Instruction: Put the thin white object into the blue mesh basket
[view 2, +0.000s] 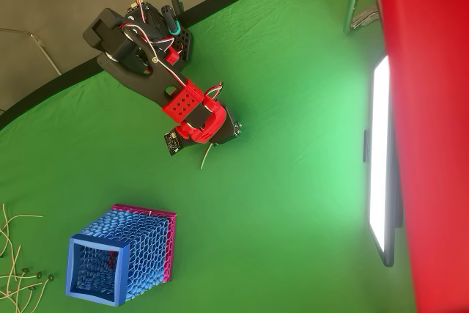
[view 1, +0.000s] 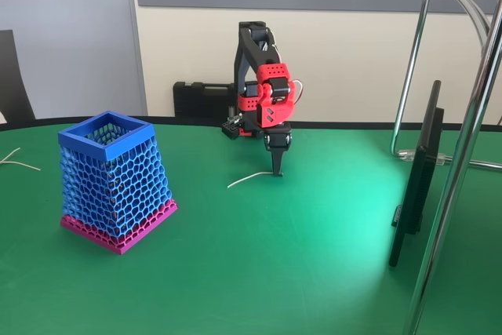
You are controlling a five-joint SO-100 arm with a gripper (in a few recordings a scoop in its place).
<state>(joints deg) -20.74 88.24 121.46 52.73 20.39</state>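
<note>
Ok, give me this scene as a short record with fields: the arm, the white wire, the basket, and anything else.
gripper: red and black gripper pointing down, tips at one end of the wire; grip unclear
wire: thin off-white curved wire lying on the green table
basket: tall blue honeycomb-mesh basket, pink base, upright, apart from the wire
other: loose white strands at the table edge

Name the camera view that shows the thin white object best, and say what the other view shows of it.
The fixed view: the thin white object lies full length on the green table, one end at the gripper. The overhead view shows just a short piece sticking out below the arm.
</note>
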